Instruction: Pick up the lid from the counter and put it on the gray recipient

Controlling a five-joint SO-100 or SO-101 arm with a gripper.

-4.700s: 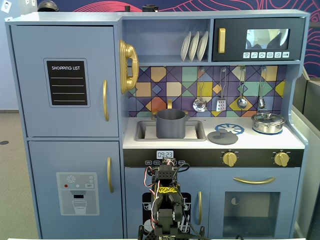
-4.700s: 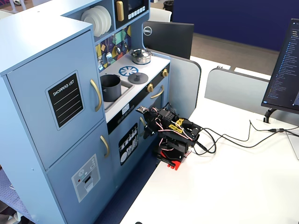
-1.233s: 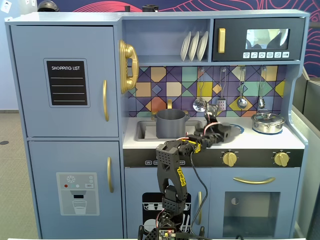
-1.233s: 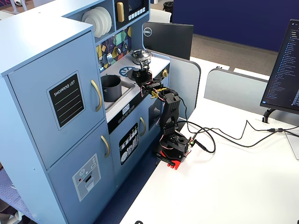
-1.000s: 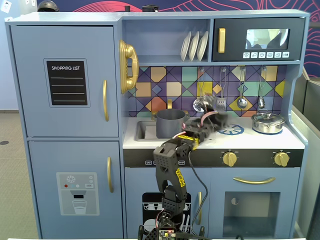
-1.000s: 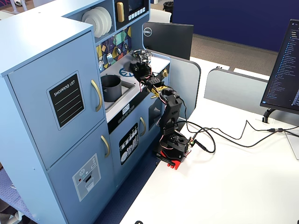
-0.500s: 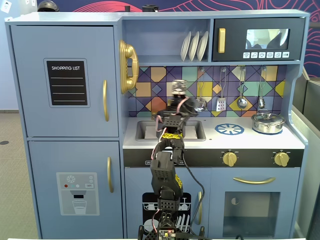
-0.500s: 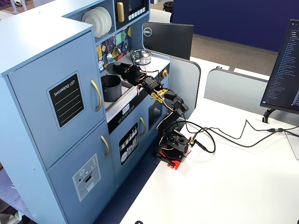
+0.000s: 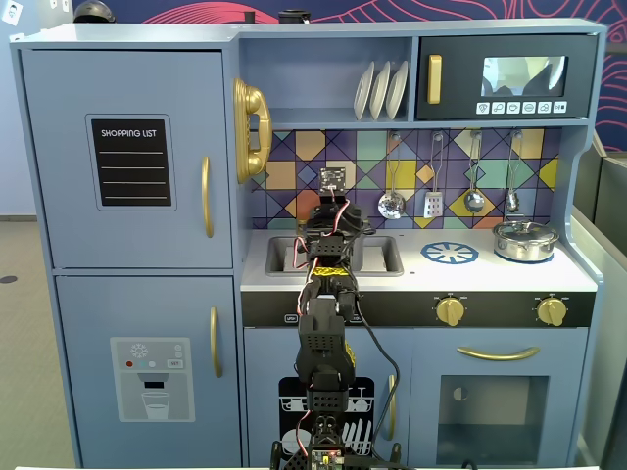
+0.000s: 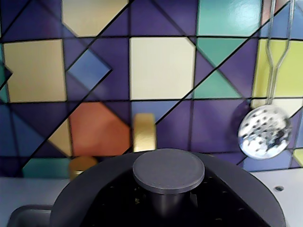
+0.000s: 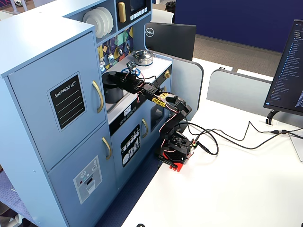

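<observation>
One arm (image 11: 161, 101) stretched over the counter, lid (image 10: 168, 171) beneath its wrist

1 fixed view faces the toy kitchen (image 9: 411, 147) head-on from behind the arm (image 9: 328, 323); the other looks down from its side — both share arm and counter. The wrist view sits close over the lid (image 10: 168, 171), facing the backsplash (image 10: 161, 66).
</observation>
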